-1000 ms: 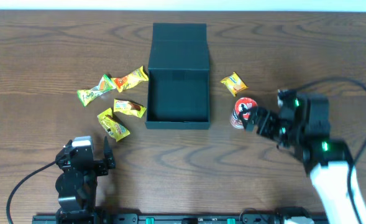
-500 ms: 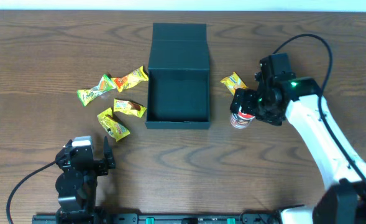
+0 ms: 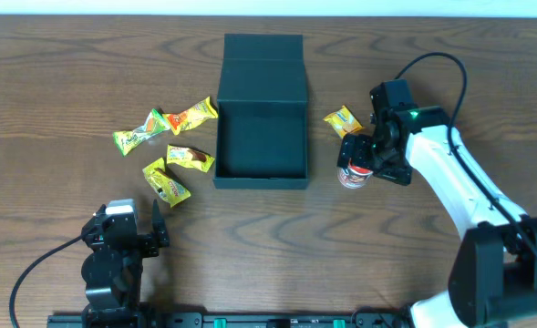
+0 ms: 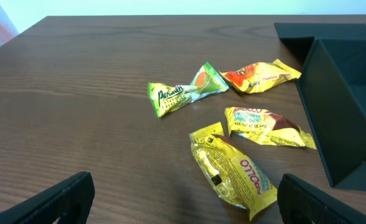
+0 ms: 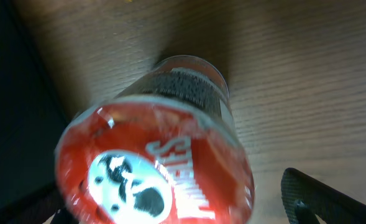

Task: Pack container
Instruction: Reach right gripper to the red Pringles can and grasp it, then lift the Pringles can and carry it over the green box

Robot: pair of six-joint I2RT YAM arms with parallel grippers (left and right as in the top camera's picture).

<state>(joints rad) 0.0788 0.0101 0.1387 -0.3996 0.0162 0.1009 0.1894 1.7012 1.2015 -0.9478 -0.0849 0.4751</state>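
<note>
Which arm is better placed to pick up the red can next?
Right. The right hand hovers over the can beside the box, open around it; the left hand sits far off, near the snack packets.

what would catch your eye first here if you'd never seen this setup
The dark open container sits mid-table with its inside bare. Just right of it, the right gripper hangs over a small red can, with a finger on either side. Four bright snack packets lie scattered to the container's left, and a fifth packet lies to its right.
</note>
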